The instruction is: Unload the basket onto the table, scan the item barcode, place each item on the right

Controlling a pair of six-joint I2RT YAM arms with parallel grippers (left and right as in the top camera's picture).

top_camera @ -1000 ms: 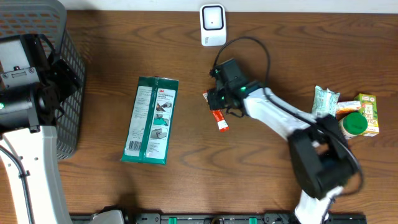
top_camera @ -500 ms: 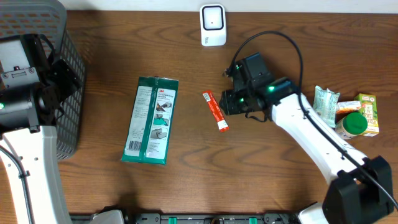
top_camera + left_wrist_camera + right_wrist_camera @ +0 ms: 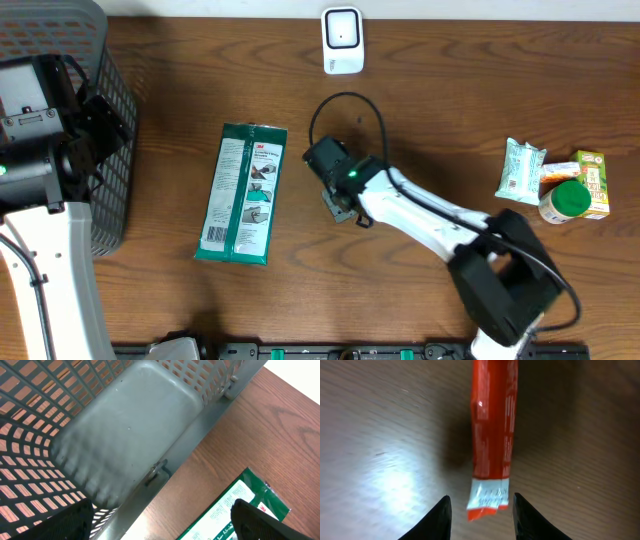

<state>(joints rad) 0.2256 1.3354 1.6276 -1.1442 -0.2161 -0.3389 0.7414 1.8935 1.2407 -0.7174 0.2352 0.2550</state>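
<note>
While my right gripper [image 3: 481, 510] hung low at mid-frame overhead, jaws spread just wider than the red sachet [image 3: 492, 435] and not pinching it, the sachet lay flat on the table [image 3: 380, 460], its white end between my tips. Risk: on such a thin flat pack, closing could skid off or nip only the crimp, and it would droop or drop before reaching the scanner [image 3: 342, 40] at top centre. My left gripper [image 3: 165, 520] sat spread wide by the basket [image 3: 125, 425], empty.

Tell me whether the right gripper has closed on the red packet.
No, the right wrist view shows the red packet between the fingers of the right gripper, with a gap on each side.
</note>
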